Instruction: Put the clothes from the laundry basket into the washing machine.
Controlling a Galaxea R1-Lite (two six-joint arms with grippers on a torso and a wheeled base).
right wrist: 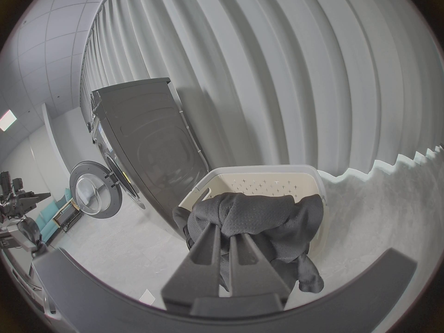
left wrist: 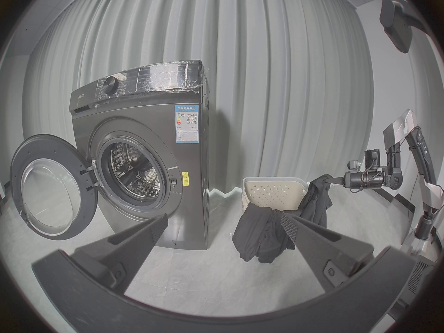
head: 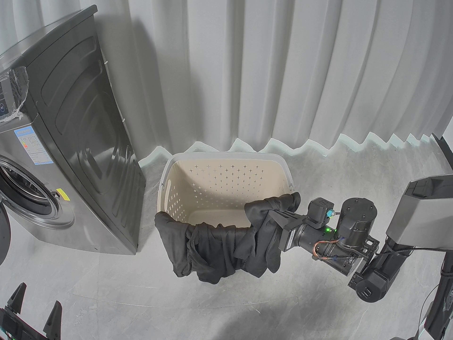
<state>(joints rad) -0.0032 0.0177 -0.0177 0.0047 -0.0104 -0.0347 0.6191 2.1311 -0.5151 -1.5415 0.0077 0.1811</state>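
Jaws of right gripper tight on dark clothes at laundry basket

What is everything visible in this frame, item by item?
washer: one, dark grey, at the left
door: one, grey, swung open on the washer's front
basket: one, cream, right of the washer
clothes: one bundle, black, draped over the basket's near rim
curtain: one, white, behind washer and basket
floor: one, pale grey, under everything
left gripper: one, black, low at the near left, fingers open, empty
right gripper: one, black, at the basket's right side, fingers shut on the clothes
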